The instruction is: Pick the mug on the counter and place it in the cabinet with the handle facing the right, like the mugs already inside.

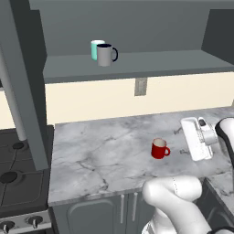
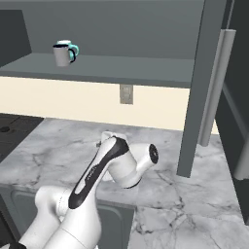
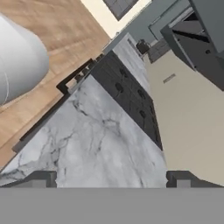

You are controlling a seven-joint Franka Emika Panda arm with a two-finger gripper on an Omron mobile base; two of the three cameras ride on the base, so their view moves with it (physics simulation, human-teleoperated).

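Observation:
The red mug (image 1: 159, 149) stands upright on the marble counter (image 1: 100, 146), its red loop handle (image 1: 167, 151) pointing right. My gripper (image 1: 181, 141) hovers just right of the mug, level with it and apart from it. In the hand view the gripper (image 3: 111, 179) is open, with nothing between its fingertips (image 3: 42, 178); beyond them lies the counter (image 3: 100, 144). The cabinet shelf (image 1: 160, 61) runs above the counter and holds a grey mug (image 1: 105, 55) and a teal mug (image 1: 95, 47). In the right base view my arm hides the red mug.
A black stove (image 1: 18, 169) adjoins the counter's left end. An open cabinet door (image 1: 20, 82) with a long bar handle hangs at the left, and another door (image 2: 204, 87) at the right. A wall outlet (image 1: 140, 87) sits under the shelf.

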